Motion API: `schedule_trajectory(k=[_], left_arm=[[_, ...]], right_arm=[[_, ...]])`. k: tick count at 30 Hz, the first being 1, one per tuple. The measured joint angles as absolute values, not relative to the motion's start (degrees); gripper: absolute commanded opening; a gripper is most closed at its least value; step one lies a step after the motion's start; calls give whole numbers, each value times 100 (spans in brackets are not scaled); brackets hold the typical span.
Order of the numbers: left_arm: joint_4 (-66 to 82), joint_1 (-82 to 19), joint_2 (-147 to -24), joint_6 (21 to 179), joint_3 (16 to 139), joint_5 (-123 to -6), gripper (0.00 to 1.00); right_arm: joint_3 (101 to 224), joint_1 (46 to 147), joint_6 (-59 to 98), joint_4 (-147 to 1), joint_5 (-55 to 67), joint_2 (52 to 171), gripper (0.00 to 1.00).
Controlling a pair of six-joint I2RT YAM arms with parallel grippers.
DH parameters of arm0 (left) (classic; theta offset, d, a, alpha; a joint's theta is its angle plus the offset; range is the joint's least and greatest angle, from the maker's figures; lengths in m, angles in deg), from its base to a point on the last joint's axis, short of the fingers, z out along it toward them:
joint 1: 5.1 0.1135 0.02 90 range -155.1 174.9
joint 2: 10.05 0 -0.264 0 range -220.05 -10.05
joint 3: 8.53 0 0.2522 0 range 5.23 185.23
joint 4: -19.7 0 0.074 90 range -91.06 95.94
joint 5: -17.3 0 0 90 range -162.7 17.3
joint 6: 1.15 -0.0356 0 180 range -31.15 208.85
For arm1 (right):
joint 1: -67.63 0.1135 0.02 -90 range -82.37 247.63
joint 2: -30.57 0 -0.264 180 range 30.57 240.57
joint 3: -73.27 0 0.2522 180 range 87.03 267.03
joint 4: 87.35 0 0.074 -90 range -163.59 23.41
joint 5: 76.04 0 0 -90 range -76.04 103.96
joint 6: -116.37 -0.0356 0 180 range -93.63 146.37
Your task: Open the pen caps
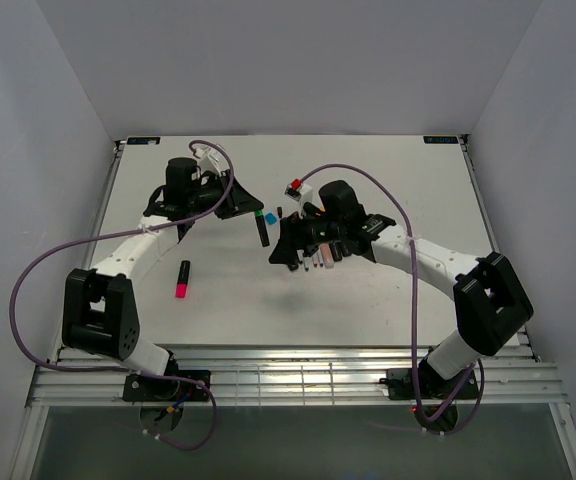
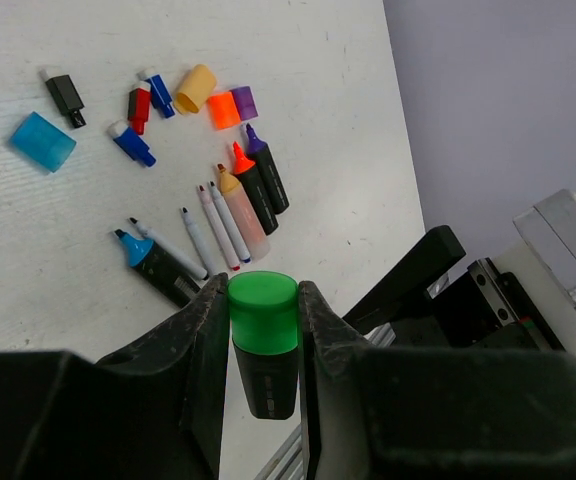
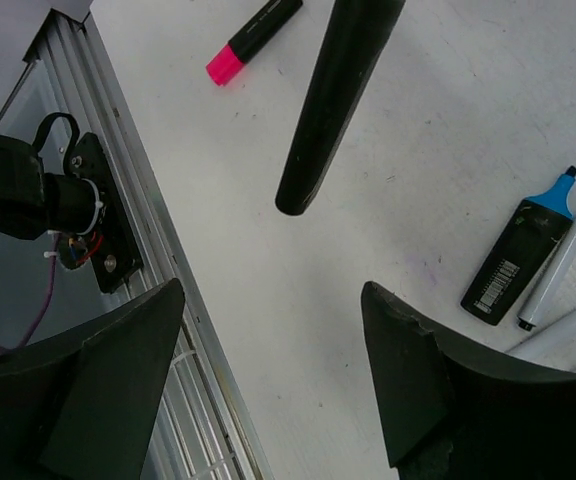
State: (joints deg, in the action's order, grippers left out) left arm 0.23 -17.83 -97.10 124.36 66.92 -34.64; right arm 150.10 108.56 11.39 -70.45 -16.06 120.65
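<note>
Caps are seen both on and off their markers. A green cap (image 2: pixel 263 312) is seated on a black marker (image 2: pixel 266 385) and is clamped between the left fingers (image 2: pixel 203 345), which are pressed against its two sides.

In the left wrist view, loose caps are spread on the desk (image 2: pixel 348 120) at about 11 o'clock from the green cap. An orange cap (image 2: pixel 223 109) and a purple cap (image 2: pixel 244 102) lie side by side and touching. A yellow cap (image 2: pixel 196 88) is found just beside them at 10 o'clock, and a light blue cap (image 2: pixel 43 141) lies well apart at 9 o'clock. Between these, a small red piece (image 2: pixel 139 105) and a small blue piece (image 2: pixel 131 143) are seen; whether they are caps or short pens cannot be told.

Nearer the green cap, uncapped markers are laid in a loose row: a purple-tipped marker (image 2: pixel 268 180), an orange-tipped marker (image 2: pixel 251 195), several thin pens (image 2: pixel 218 228) and a blue-tipped marker (image 2: pixel 163 268).

In the top view, a pink cap (image 1: pixel 181 290) is still fitted on its own marker, which lies alone at 7 o'clock from the clamped one.

The right fingers (image 3: pixel 118 380) are spread wide apart with nothing between them, over bare desk, and the barrel of the clamped marker is seen at 12 o'clock in their view.
</note>
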Motion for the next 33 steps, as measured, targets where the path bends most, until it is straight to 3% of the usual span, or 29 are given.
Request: schedule_trajectory(k=[9,15,18,21,22,24,29,33], left_arm=[[58,-1858,-9565,12486,6620,-3276,0],[-52,-2026,-9568,12790,6622,-3418,0],[-170,-2174,-9578,12923,6624,-3549,0],[-321,-2266,-9618,13037,6652,-3641,0],[-388,-2288,-9644,13050,6681,-3687,0],[-509,-2297,-9699,13052,6762,-3802,0],[-1072,-2286,-9882,12984,7159,-4213,0],[-1416,-2279,-10086,12846,7483,-4414,0]], right_arm=[[14960,10862,975,-7616,-1853,12054,77],[14960,10904,840,-7911,-1555,12159,69],[15025,10961,833,-7961,-1319,12364,61],[15181,11048,859,-7942,-1016,12605,43],[15240,11070,859,-7928,-932,12673,28],[15338,11118,870,-7808,-635,12769,8],[15670,11304,1010,-7443,298,12961,8],[15946,11745,1312,-7039,1784,13064,8]])
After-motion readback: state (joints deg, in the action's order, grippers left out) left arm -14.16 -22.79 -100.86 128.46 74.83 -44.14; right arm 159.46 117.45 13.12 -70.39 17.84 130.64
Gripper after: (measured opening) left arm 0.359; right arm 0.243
